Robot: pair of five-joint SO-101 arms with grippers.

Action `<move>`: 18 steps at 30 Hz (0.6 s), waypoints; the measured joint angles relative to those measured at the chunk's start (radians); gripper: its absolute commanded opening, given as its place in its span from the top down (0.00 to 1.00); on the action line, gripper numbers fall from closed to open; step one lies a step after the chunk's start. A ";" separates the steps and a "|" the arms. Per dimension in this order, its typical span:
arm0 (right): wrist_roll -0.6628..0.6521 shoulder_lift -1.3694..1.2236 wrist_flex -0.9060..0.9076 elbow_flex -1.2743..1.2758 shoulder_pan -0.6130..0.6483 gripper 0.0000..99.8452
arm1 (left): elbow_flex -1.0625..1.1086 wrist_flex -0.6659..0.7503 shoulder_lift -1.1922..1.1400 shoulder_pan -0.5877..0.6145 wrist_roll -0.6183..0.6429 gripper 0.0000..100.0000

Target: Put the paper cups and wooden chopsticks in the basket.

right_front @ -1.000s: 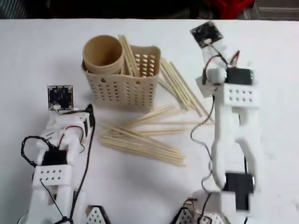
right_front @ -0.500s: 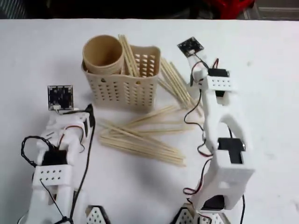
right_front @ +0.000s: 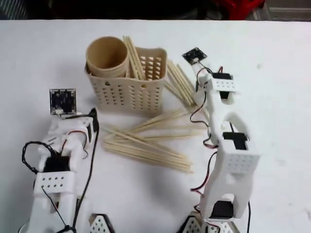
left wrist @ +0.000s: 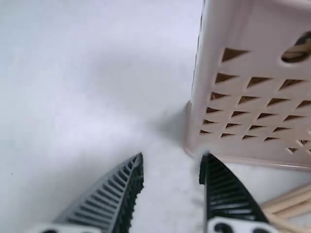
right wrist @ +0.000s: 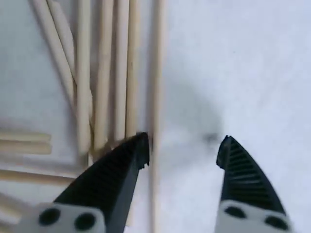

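The right arm's fingers (right wrist: 114,170) stand apart over pale wooden chopsticks (right_front: 146,141) mid-worktop, beside the cream perforated plastic basket (right_front: 129,94) holding tan paper cups (right_front: 107,56). They should probably straddle one stick squarely before closing. The left arm's fingers (left wrist: 116,194) are also apart.

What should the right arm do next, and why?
Likely ease the right gripper sideways toward the chopsticks: its open fingers straddle mostly bare table, with just the outermost stick at one finger's inner edge.

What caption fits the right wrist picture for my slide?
Open right gripper poised over loose chopsticks on the white table.
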State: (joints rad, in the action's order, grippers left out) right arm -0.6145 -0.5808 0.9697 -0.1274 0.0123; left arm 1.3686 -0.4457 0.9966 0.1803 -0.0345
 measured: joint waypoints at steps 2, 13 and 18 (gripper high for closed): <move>0.000 -0.049 0.038 -0.066 -0.005 0.86 | 0.000 0.000 0.000 0.000 0.000 0.80; 0.028 -0.288 0.350 -0.482 -0.109 0.98 | 0.000 0.000 0.000 0.000 0.000 0.80; 0.029 -0.305 0.557 -0.589 -0.201 0.98 | 0.000 0.000 0.000 0.000 0.000 0.80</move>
State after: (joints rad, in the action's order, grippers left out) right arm -0.5854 -0.8861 1.5267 -0.7165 -0.1887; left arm 1.3686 -0.4457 0.9966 0.1803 -0.0345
